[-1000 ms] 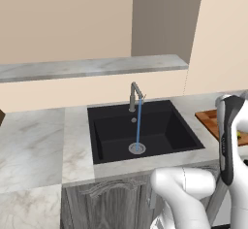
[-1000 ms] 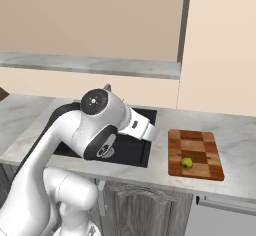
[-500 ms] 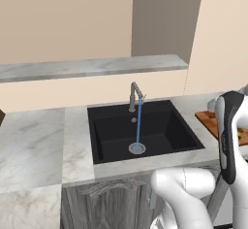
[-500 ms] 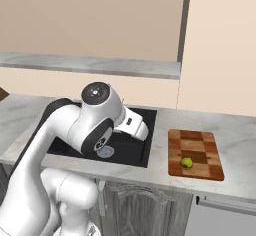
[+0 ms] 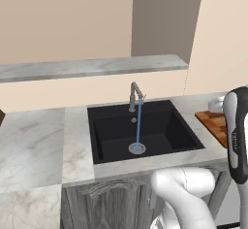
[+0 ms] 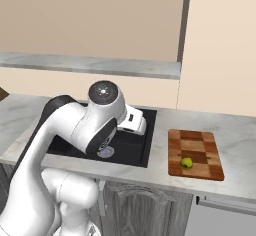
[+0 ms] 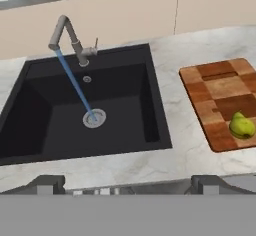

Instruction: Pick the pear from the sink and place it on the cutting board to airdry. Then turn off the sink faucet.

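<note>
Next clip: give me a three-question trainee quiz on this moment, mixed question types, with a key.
1. True or false: the pear lies on the cutting board.
2. The water stream from the faucet lands: A) on the marble counter, B) at the drain ring in the sink, C) on the board.
3. Fill in: the gripper is ____ and holds nothing.

Key: 1 true; 2 B; 3 open.

pear (image 7: 242, 125): on cutting board (image 7: 220, 87) | sink faucet (image 7: 70, 37): running into sink (image 7: 150, 105)
</note>
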